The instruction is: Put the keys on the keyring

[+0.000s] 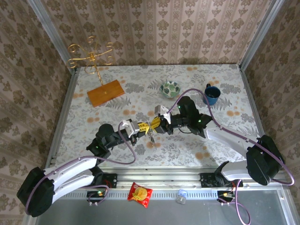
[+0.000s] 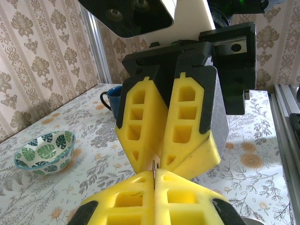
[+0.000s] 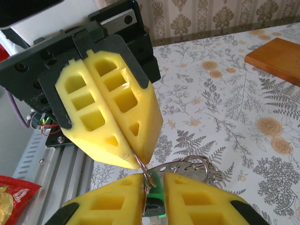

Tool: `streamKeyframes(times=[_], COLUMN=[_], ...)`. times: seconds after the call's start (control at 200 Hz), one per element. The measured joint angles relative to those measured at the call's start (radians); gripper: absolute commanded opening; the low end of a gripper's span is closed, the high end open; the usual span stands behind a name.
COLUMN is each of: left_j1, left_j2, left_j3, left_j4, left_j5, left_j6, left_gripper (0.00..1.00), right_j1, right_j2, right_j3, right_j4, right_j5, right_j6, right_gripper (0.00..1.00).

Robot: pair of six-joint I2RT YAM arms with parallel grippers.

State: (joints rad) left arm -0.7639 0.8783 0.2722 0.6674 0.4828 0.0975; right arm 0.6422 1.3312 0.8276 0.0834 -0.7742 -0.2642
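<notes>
**Grippers Brought Tip to Tip Above Floral Table (image 3: 225, 108)**

The right gripper (image 3: 153, 180) is seen at six o'clock, with a green-headed key (image 3: 153, 206) visible between its yellow fingers. The left gripper (image 3: 135, 152), at ten o'clock, is closed on the thin wire of the keyring (image 3: 199, 160), whose loop is draped toward four o'clock. A wooden board (image 3: 276, 54) is laid at two o'clock and a red packet (image 3: 9, 197) at eight.

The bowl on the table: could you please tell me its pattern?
Dark green leaves on white; the bowl shows best in the left wrist view.
</notes>
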Motion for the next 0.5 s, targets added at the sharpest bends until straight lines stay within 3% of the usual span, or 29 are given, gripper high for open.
streamKeyframes(times=[0.11, 0.2, 0.35, 0.43, 0.5], left_j1=[0.000, 0.004, 0.007, 0.006, 0.006], left_j2=[0.007, 0.008, 0.017, 0.019, 0.018], left_j3=[0.000, 0.000, -0.006, -0.010, -0.010], left_j4=[0.010, 0.020, 0.040, 0.045, 0.043], left_j5=[0.004, 0.003, 0.003, 0.000, -0.011], left_j6=[0.000, 0.000, -0.001, -0.001, -0.002], left_gripper=[0.00, 0.00, 0.00, 0.17, 0.25], right_j1=[0.000, 0.000, -0.002, -0.002, -0.002], right_j2=[0.003, 0.008, 0.011, 0.011, 0.011], right_j3=[0.007, 0.009, 0.019, 0.024, 0.027], right_j4=[0.012, 0.015, -0.012, -0.029, -0.054], right_j5=[-0.013, -0.022, -0.028, -0.027, -0.027], right_j6=[0.004, 0.005, -0.018, -0.032, -0.050], right_gripper=[0.13, 0.00, 0.00, 0.00, 0.00])
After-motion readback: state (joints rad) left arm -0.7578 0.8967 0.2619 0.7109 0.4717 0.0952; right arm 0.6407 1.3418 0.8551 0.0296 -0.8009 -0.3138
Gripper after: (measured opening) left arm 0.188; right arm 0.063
